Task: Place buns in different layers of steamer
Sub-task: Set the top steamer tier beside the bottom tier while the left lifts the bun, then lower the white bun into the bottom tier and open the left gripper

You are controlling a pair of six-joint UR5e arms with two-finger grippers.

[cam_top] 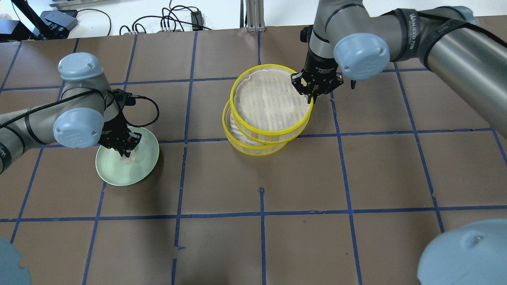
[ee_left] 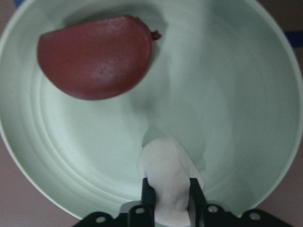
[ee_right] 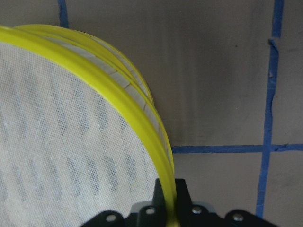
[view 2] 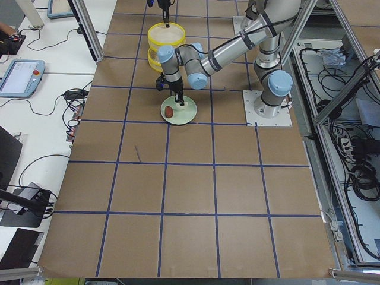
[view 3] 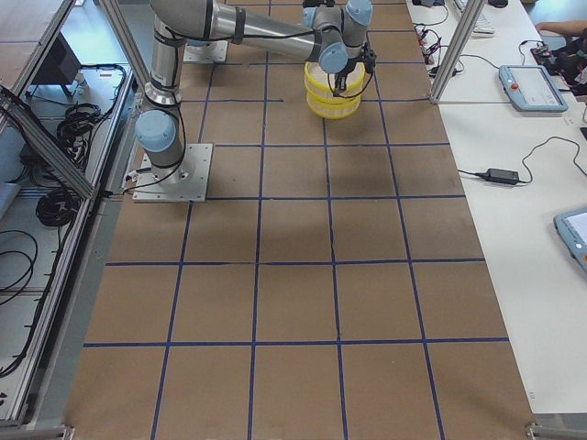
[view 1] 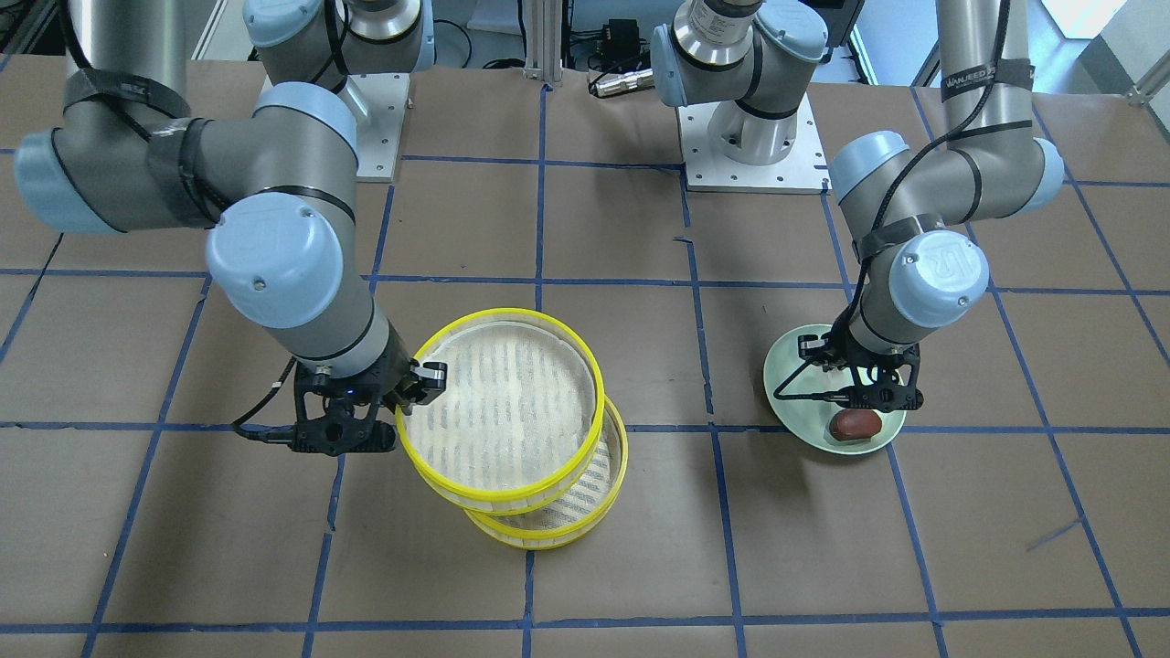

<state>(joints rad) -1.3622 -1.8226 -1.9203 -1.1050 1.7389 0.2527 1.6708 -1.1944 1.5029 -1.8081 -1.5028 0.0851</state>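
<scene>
My left gripper (ee_left: 170, 196) is shut on the white bun (ee_left: 168, 177) low over the pale green plate (ee_left: 246, 94). The dark reddish-brown bun (ee_left: 97, 56) lies on the plate beside it, also in the front view (view 1: 854, 423). My right gripper (ee_right: 169, 198) is shut on the yellow rim of the upper steamer layer (ee_right: 137, 118) and holds it lifted and shifted off the lower layer (view 1: 585, 512). In the overhead view the upper layer (cam_top: 271, 103) overlaps the lower layer (cam_top: 237, 144). Both layers look empty.
The brown table (cam_top: 317, 178) carries a blue tape grid. The plate (cam_top: 126, 166) sits on the robot's left side, the steamer stack near the middle. The two arm bases (view 1: 749, 155) stand at the robot's edge of the table.
</scene>
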